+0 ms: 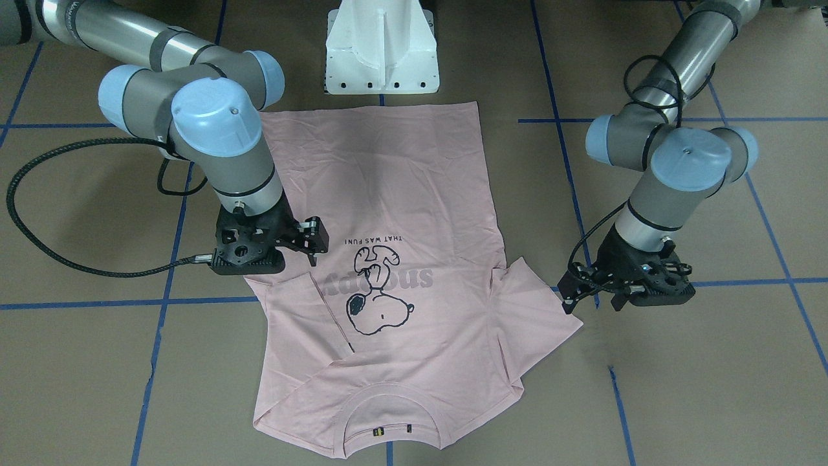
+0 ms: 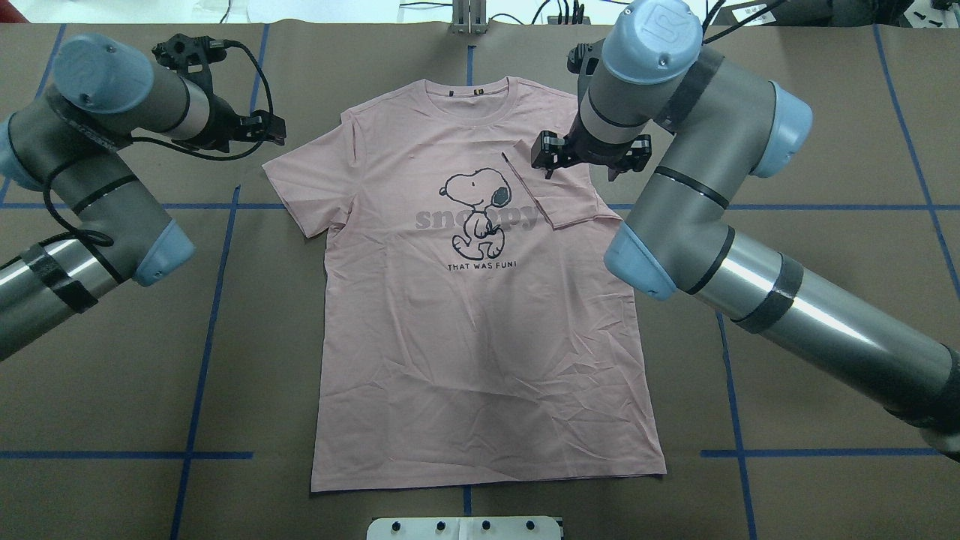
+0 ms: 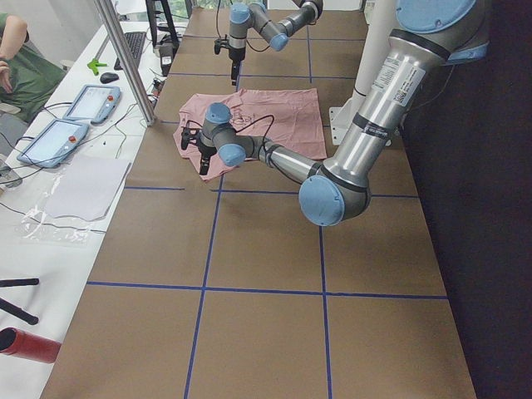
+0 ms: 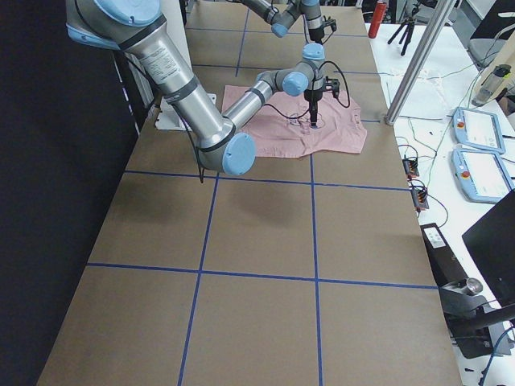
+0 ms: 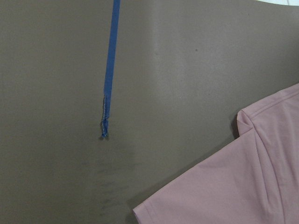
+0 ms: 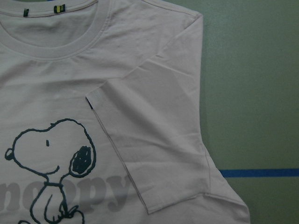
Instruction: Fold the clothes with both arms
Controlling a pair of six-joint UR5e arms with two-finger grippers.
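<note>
The pale pink T-shirt (image 1: 401, 188) (image 2: 480, 337) lies flat on the brown table, dog print up, collar away from the robot. One sleeve (image 2: 559, 199) (image 6: 159, 140) is folded inward over the edge of the print. My right gripper (image 2: 585, 161) (image 1: 313, 243) hangs just above that folded sleeve, open and holding nothing. The other sleeve (image 2: 300, 187) (image 5: 261, 177) lies spread out flat. Just outside its tip, over bare table, my left gripper (image 1: 590, 301) (image 2: 262, 129) hovers open and empty. Neither wrist view shows fingers.
The white pedestal (image 1: 381, 52) stands at the shirt's hem. Blue tape lines (image 2: 217, 300) grid the table. Past the collar end runs a white side bench with tablets (image 3: 50, 141), where a person (image 3: 17, 66) sits.
</note>
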